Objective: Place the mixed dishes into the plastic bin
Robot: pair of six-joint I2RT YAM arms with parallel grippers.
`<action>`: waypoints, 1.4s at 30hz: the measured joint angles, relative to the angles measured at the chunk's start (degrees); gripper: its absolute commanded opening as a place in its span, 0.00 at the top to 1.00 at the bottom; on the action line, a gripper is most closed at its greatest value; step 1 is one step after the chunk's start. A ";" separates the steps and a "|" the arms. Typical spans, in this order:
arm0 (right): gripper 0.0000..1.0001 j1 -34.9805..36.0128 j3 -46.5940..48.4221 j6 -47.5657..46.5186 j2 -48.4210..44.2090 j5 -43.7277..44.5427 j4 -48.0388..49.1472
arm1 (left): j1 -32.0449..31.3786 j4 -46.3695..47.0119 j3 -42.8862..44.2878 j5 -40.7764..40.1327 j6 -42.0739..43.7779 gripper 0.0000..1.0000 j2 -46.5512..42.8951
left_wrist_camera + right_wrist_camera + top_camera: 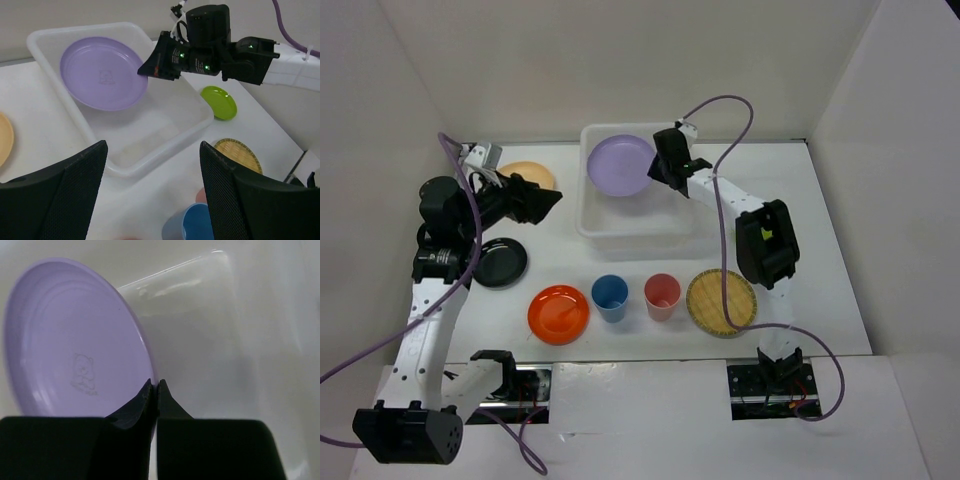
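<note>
My right gripper (658, 172) (155, 385) is shut on the rim of the purple plate (620, 165) (70, 340) and holds it tilted inside the white plastic bin (635, 228) (150, 162). My left gripper (545, 203) (152, 145) is open and empty, left of the bin, above the table. The pale yellow plate (525, 175), black plate (500, 262), orange plate (558, 313), blue cup (610, 297), pink-red cup (662, 296) and woven disc (721, 302) lie on the table. The lime green plate (219, 102) lies right of the bin, hidden in the top view by the right arm.
White walls close in the table at the back and both sides. The right arm (765, 240) reaches across the table's right half to the bin. Purple cables (730, 110) hang over both arms.
</note>
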 measured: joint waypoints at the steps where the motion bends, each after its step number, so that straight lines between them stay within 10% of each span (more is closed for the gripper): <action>1: 1.00 0.20 1.75 0.20 1.84 0.37 -0.83 | 0.28 -0.15 0.02 -0.68 -0.17 0.19 0.00; 15: 0.92 0.20 14.95 -0.26 16.33 2.45 -8.11 | 3.26 -0.68 0.24 -4.85 -3.48 0.19 2.60; 28: 0.04 -0.20 16.37 -1.62 15.98 3.04 -9.16 | 11.89 -1.66 6.54 -10.51 -10.84 0.24 22.97; 42: 0.02 1.44 15.93 -6.10 -10.40 0.61 -8.87 | 19.32 -12.81 24.76 -24.68 -7.28 0.39 47.95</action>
